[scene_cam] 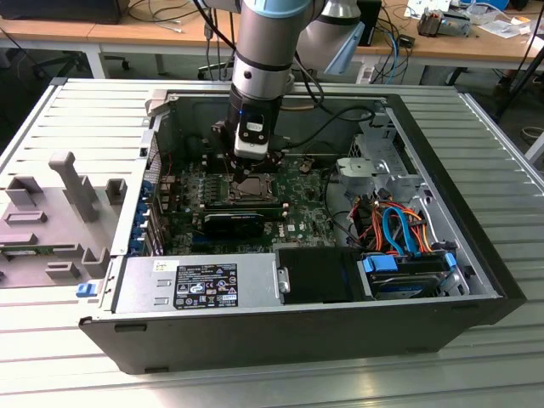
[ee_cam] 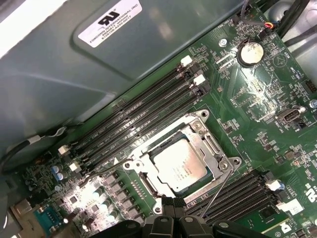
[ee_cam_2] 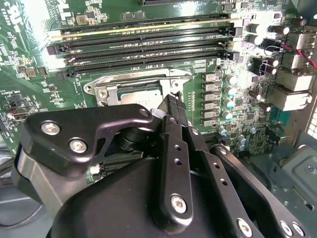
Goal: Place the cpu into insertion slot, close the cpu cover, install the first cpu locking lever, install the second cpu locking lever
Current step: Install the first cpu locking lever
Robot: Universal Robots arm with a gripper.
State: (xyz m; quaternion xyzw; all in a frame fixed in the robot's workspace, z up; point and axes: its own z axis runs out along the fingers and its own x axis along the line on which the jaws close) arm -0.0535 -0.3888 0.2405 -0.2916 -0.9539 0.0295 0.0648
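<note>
**Over the socket, chip seated under its frame**

On a ribbed grey metal table lies the open computer case, its side off. Wooden desks with cables and loose gear stand behind it. At the exterior view's left a grey moulded fixture sits on the table. Inside the case are the green motherboard, a power supply along the near wall, and a drive bay with orange and blue cables toward the exterior view's right.

My arm reaches straight down into the case, and my gripper hangs just above the insertion slot, very near it.

The first wrist view looks down on that slot: the cpu lies flat in the insertion slot, silvery top up, and the cpu cover is down around it, its square window framing the chip. A thin wire lever runs slantwise off one side of the socket toward the memory slots. My fingertips sit just beside the socket's edge, pressed close together with nothing between them.

In the second wrist view the black fingers come to a point at the cover's edge, and the gripper body hides most of the chip; this view adds the capacitors and rear ports.
</note>
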